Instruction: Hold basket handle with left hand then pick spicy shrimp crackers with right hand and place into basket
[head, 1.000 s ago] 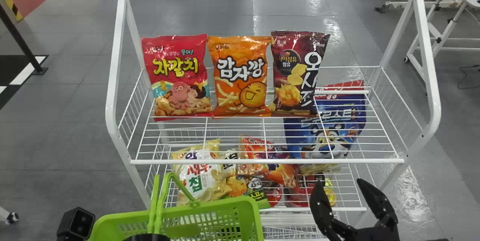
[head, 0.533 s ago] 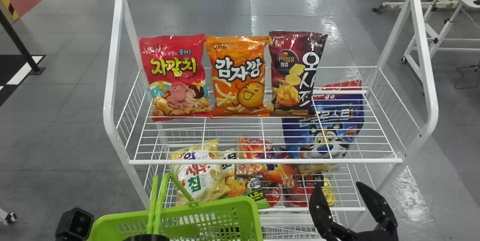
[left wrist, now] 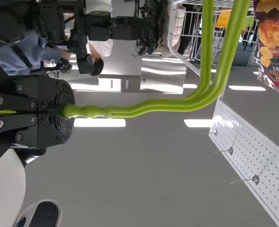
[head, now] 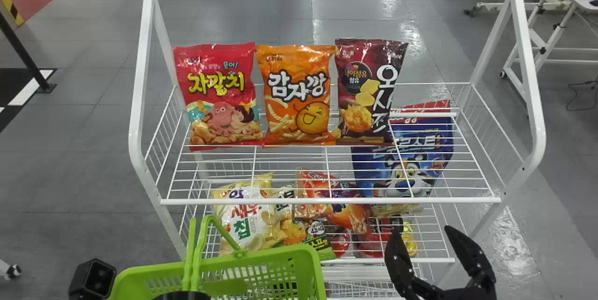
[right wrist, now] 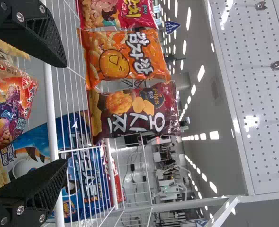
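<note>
My left gripper [head: 183, 295] is at the bottom edge of the head view, shut on the green handle [head: 202, 244] of the basket [head: 261, 262]. In the left wrist view the gripper [left wrist: 58, 111] clamps the joined handle bars [left wrist: 148, 108]. The right gripper [head: 427, 246] stands open and empty, right of the basket, before the shelf rack. Between snack bags on the lower shelf lies a red-orange bag [head: 322, 197], perhaps the spicy shrimp crackers. The right wrist view has this bag [right wrist: 16, 101] beyond the open gripper [right wrist: 58, 113].
Three upright bags, red [head: 224, 89], orange [head: 299, 89] and maroon [head: 369, 89], stand on the upper wire shelf [head: 280, 201]. A white-yellow bag [head: 247, 225] and a blue cereal bag [head: 406, 164] flank the red-orange one. White posts [head: 537, 103] frame the rack.
The rack and its bags sit slightly farther left in the head view than a second ago. Both grippers look nearly unmoved, the left still on the handle, the right still open.
</note>
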Tool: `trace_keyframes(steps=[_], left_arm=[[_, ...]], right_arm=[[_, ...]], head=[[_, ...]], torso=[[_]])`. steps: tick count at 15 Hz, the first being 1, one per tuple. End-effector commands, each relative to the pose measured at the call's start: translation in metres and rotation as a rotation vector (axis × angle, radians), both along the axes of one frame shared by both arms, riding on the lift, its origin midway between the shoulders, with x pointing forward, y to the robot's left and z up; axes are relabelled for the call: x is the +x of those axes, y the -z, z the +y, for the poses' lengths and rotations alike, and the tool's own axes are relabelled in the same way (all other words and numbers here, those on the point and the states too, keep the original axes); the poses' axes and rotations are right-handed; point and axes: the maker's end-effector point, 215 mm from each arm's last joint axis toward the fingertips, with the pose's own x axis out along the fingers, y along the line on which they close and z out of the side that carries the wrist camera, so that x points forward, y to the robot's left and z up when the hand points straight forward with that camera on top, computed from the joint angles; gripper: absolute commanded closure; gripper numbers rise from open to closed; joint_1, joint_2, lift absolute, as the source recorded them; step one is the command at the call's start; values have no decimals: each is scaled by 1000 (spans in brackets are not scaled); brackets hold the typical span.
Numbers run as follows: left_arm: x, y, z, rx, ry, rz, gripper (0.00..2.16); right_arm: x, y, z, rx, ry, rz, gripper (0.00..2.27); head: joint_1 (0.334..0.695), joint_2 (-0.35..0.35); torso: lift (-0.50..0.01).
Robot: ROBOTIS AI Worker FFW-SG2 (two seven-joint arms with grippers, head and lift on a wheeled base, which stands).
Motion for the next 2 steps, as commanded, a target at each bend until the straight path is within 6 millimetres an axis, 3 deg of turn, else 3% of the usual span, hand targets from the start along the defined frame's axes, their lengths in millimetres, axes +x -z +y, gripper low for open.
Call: trace_keyframes(steps=[1,2], left_arm=[[0,-2,1,-8,0,-4,2138],[0,-2,0,-9,1,-1,2142]], right_arm=[[0,0,1,-2,-1,-3,90],[-1,0,0,-3,0,-6,90]], head=[[695,4],[695,4]], torso=[[-7],[-7]])
